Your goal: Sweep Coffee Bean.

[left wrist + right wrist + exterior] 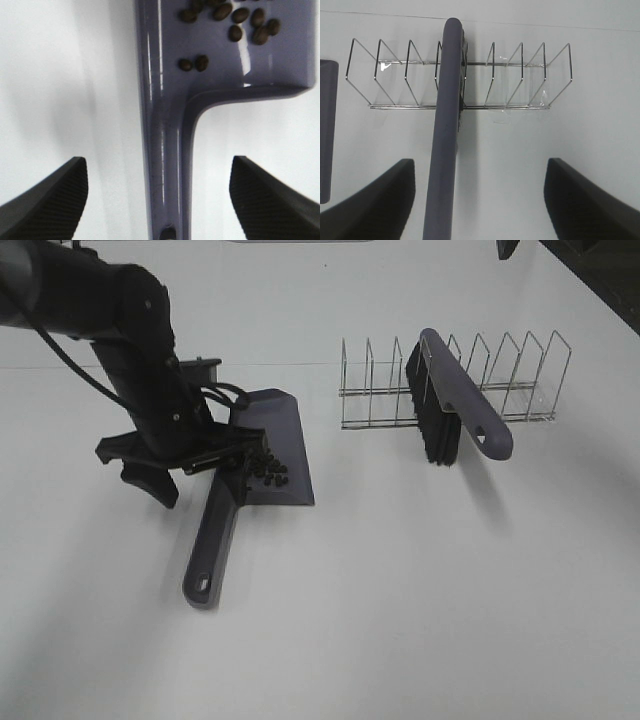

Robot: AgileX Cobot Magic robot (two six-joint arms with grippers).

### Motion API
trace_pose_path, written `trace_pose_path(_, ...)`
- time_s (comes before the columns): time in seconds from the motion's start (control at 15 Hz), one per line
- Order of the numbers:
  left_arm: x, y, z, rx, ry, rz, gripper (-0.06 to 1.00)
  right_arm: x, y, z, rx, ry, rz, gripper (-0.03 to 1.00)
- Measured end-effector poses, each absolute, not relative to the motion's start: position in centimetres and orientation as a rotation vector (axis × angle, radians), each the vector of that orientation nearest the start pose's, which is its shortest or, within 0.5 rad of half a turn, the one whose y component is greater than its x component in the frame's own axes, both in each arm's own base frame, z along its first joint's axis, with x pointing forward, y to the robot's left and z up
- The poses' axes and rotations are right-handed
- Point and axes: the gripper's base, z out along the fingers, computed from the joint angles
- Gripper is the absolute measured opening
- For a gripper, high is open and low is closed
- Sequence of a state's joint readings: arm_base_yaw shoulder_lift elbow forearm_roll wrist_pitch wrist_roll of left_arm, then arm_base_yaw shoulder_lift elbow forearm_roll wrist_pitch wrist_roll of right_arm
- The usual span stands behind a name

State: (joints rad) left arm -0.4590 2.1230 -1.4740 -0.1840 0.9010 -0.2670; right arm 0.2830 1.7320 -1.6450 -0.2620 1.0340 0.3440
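A grey-purple dustpan (283, 430) lies flat on the white table, its handle pointing toward the front edge. The coffee bean cluster (270, 470) sits inside the pan near the handle end; the left wrist view shows the beans (235, 22) on the pan floor (165, 100). My left gripper (195, 465) hovers over the top of the handle, open, its fingers (55, 200) standing wide on either side of the handle without touching it. The brush (465, 410) stands in a wire rack (520, 387), black bristles down. My right gripper (480, 165) is open, above and short of the brush handle (447, 125).
The wire rack (510, 106) with several upright dividers stands at the back right of the table. The dustpan's edge (327, 125) shows at the side of the right wrist view. White tabletop surrounds both items.
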Motion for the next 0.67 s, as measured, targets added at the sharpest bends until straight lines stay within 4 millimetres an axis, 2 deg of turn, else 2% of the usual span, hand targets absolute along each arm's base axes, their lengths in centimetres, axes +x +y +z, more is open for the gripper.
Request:
trace_pose_path(0.07,36.7,-19.3,15.8,0.144,3.030,-0.279,0.71,37.1,8.7,34.2,-0.015,2.553,-0.103,0.61)
trace_pose_path(0.13,36.8,-18.1,19.1,0.149,2.940,-0.273,0.71,37.1,8.7,34.2,-0.024,2.554,-0.103,0.61)
trace_pose_path(0.2,36.8,-17.3,20.7,0.137,2.894,-0.272,0.72,37.1,8.7,34.2,-0.030,2.555,-0.100,0.61)
trace_pose_path(0.27,36.9,-17.0,21.5,0.135,2.870,-0.270,0.72,37.1,8.7,34.2,-0.034,2.556,-0.099,0.61)
trace_pose_path(0.33,37.0,-15.5,23.4,0.115,2.813,-0.257,0.72,37.1,8.8,34.2,-0.045,2.558,-0.099,0.61)
trace_pose_path(0.4,37.1,-14.9,24.0,0.103,2.795,-0.249,0.72,37.1,8.8,34.2,-0.049,2.561,-0.096,0.61)
trace_pose_path(0.67,37.4,-10.0,26.6,0.046,2.760,-0.175,0.72,36.9,8.7,34.0,-0.131,2.590,-0.104,0.61)
